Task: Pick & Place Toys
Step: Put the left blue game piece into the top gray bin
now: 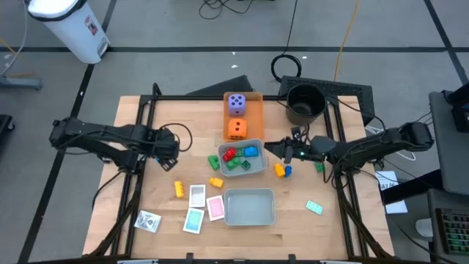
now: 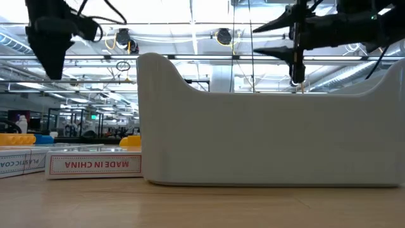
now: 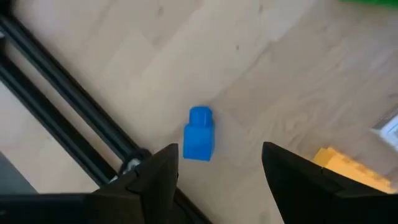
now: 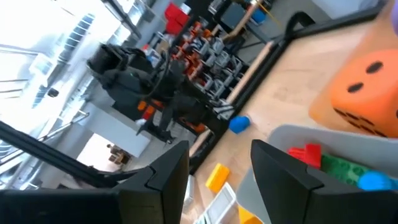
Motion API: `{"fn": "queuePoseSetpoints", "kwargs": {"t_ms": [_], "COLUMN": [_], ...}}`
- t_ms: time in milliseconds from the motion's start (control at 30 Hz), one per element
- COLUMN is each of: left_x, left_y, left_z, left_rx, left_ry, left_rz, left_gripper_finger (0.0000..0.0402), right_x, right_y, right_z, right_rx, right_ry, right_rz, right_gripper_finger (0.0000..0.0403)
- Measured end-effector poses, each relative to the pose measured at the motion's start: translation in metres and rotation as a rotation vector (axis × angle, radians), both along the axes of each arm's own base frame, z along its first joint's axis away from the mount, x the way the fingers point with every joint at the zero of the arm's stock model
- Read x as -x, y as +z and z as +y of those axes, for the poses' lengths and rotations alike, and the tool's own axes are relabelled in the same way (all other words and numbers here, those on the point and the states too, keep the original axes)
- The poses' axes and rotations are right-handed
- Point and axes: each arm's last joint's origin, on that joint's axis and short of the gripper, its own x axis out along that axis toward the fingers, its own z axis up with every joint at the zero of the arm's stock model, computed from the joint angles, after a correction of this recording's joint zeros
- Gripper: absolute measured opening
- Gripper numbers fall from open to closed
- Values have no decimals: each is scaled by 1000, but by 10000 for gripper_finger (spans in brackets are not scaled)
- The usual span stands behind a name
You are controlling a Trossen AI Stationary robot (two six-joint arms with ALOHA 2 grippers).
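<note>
Two grey trays are sitting mid-table for you: the nearer tray (image 1: 250, 207) is lying bare, while the farther tray (image 1: 238, 162) is holding red, green and blue bricks (image 1: 236, 155). Beyond it, the flat orange tray (image 1: 253, 110) is carrying the purple die (image 1: 236, 104) and the orange die (image 1: 236, 129). Your left gripper (image 1: 176, 144) is hovering over the left side with its fingers parted and holding nothing; a blue brick (image 3: 199, 134) is lying on the wood just ahead of them (beside the black frame rail). Your right gripper (image 1: 272, 147) is hanging over the farther tray's right edge, fingers apart and empty. Near-left, pink, teal and white cards (image 1: 204, 209) are lying flat, with a yellow brick (image 1: 179, 188) and another yellow brick (image 1: 215, 182) close by.
</note>
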Motion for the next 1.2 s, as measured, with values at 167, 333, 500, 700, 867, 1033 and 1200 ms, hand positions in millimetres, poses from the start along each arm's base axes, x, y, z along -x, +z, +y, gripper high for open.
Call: {"fn": "queuePoseSetpoints", "kwargs": {"t_ms": [167, 333, 500, 700, 867, 1033, 1200], "left_x": [6, 14, 14, 16, 13, 5, -7], "left_y": [-24, -43, -43, -43, -48, -57, -69], "left_z": [11, 19, 27, 38, 47, 51, 54], "left_rx": [85, 114, 150, 203, 233, 330, 398], "left_ry": [23, 47, 18, -26, -15, -51, -67], "left_rz": [89, 163, 166, 170, 202, 261, 274], "left_gripper_finger": [234, 234, 234, 234, 234, 235, 235], "right_x": [-7, -9, -9, -9, -9, -9, -9], "right_y": [-6, -5, -5, -5, -5, -5, -5], "right_z": [1, 1, 1, 1, 1, 1, 1], "right_rx": [-29, -31, -30, -30, -30, -23, -8], "right_ry": [8, 11, 33, 34, 34, 34, 33], "right_rz": [-6, -40, -40, -40, -40, -39, -36], "right_gripper_finger": [166, 166, 166, 166, 166, 166, 166]}}
